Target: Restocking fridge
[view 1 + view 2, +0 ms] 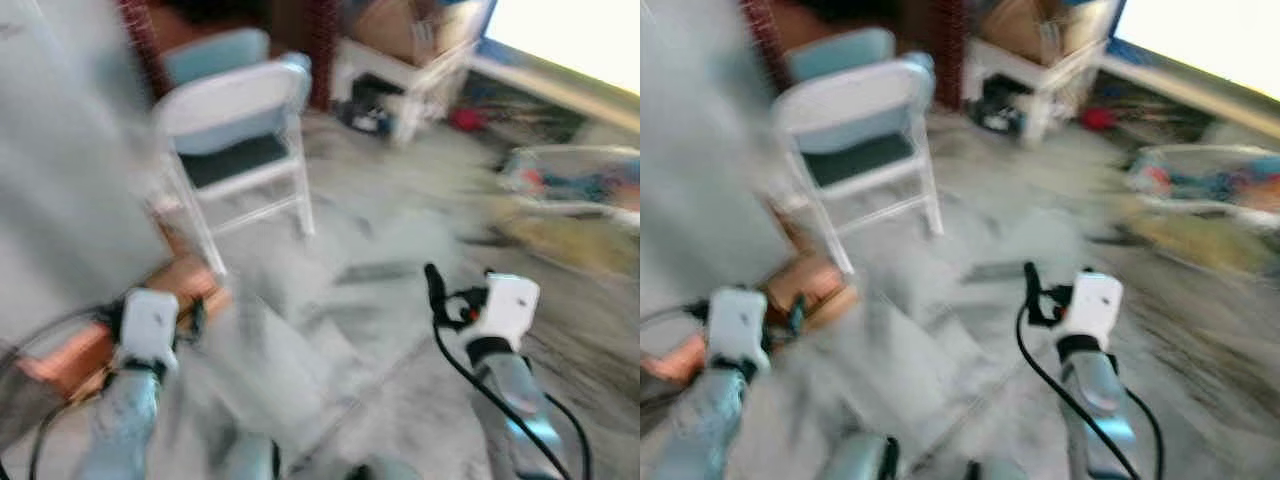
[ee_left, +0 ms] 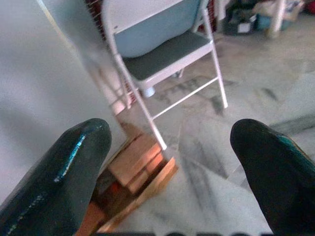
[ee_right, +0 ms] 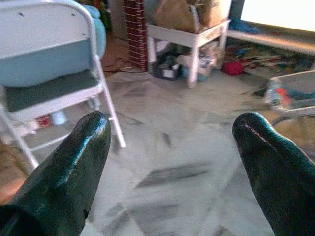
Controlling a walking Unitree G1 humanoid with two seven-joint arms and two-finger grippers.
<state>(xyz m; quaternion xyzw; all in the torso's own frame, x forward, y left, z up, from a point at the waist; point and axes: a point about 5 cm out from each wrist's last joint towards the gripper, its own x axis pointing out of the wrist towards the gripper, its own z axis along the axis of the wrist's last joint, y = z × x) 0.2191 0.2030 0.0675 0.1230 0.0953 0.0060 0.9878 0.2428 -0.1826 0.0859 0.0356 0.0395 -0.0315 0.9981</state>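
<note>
Both tools empty with fingers apart, and the pale flat wall (image 1: 60, 170) at the frame's left, perhaps the fridge, lies nearer the left tool (image 2: 167, 162) than the right tool (image 3: 172, 147).

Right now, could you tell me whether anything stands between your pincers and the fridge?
Both the left pincer and right pincer are open and empty. A white folding chair stands ahead; the grey panel beside it may be the fridge, too blurred to tell.
</note>
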